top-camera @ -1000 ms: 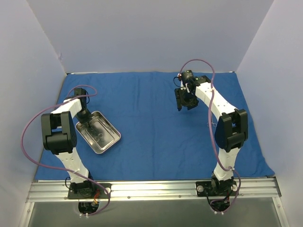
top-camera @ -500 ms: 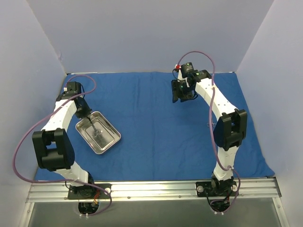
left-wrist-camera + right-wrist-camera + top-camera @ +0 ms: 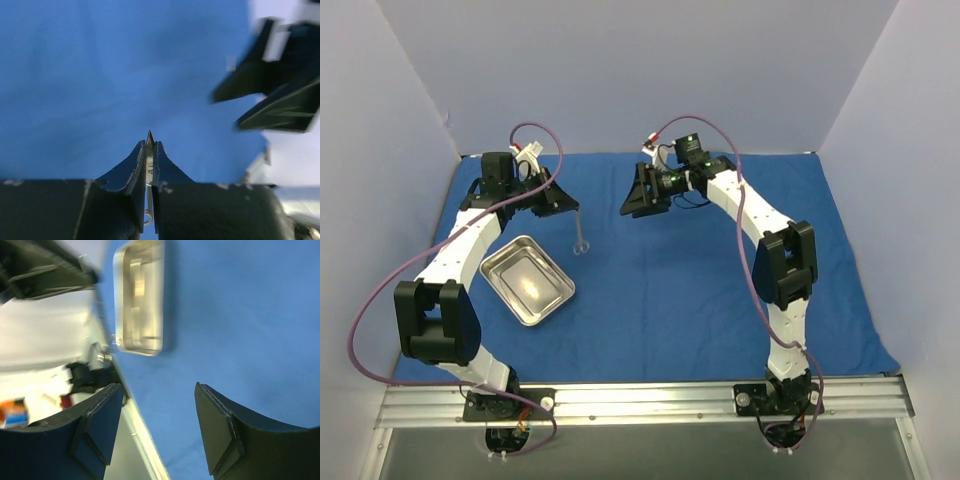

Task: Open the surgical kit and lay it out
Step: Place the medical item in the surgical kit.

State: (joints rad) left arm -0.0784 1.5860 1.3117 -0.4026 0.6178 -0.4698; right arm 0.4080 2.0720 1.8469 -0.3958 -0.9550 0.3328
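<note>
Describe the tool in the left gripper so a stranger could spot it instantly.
Find the big blue cloth, then the steel tray on its left side. Just beyond the tray, the left gripper pinches a thin silvery instrument, the only item held off the cloth.

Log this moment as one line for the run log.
left pincer: shut on instrument, above cloth | right pincer: open, facing it | tray: on cloth, looks empty
</note>
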